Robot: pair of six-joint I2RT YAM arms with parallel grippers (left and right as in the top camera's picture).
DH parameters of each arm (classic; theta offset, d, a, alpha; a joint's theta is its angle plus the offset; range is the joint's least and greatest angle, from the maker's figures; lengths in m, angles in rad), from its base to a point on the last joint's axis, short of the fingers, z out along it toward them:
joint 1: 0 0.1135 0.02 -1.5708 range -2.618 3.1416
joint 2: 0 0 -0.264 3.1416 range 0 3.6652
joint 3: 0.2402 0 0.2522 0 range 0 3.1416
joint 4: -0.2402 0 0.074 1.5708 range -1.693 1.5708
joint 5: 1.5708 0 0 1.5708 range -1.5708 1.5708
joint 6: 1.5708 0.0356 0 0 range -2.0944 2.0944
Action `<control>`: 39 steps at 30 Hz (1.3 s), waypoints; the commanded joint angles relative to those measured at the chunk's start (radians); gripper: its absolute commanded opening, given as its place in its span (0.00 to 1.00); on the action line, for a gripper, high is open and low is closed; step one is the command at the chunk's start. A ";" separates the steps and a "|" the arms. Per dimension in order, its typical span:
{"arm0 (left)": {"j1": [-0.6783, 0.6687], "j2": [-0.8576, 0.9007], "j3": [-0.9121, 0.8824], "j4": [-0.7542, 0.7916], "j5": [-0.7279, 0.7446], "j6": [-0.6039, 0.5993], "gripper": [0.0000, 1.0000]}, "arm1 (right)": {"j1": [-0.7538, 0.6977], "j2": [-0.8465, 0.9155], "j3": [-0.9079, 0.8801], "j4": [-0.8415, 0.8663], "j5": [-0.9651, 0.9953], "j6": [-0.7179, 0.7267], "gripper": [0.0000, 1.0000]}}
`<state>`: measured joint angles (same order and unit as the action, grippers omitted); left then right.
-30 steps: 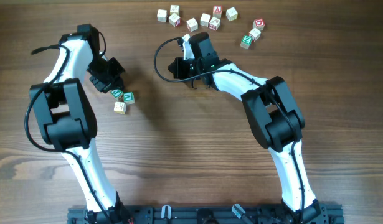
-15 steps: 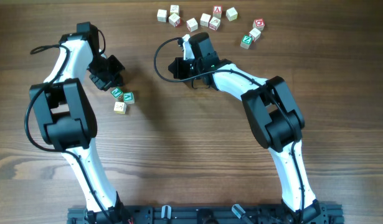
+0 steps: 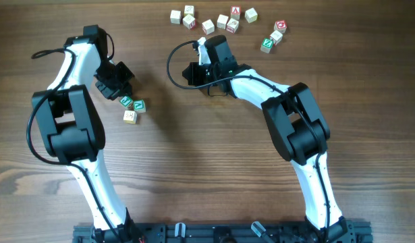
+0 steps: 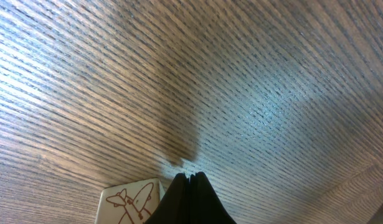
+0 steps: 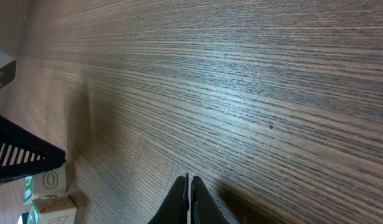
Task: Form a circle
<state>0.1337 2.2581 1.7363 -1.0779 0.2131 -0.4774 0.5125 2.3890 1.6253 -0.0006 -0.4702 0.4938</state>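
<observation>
We're only starting the circle [image 3: 132, 108], left gripper [image 4: 190, 185] and right gripper [image 5: 189, 186] both pressed together empty, so we're needing spare blocks [image 3: 208, 26] next.

Two white arms [image 3: 92, 182], black joint housings [image 3: 65, 125], looping black cables [image 3: 170, 64]

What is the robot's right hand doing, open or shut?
Shut. In the wrist view, the right hand has its two dark fingers pressed together, with only a thin line and no object between them.
</observation>
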 commanded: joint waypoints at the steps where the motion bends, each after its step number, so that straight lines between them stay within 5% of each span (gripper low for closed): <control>1: 0.005 0.010 -0.005 -0.004 -0.013 -0.010 0.04 | 0.003 0.026 -0.003 -0.001 0.003 0.007 0.04; 11: 0.034 0.010 -0.004 0.117 -0.014 -0.010 0.04 | 0.003 0.026 -0.003 -0.001 0.003 0.006 0.04; 19: 0.128 0.010 -0.004 0.064 -0.021 -0.010 0.04 | 0.003 0.026 -0.003 0.000 0.003 0.007 0.04; 39: 0.068 0.010 -0.004 0.006 -0.020 0.002 0.04 | 0.003 0.026 -0.003 0.003 0.002 0.007 0.04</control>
<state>0.2150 2.2581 1.7363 -1.0645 0.2020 -0.4770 0.5125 2.3890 1.6253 0.0002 -0.4702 0.4942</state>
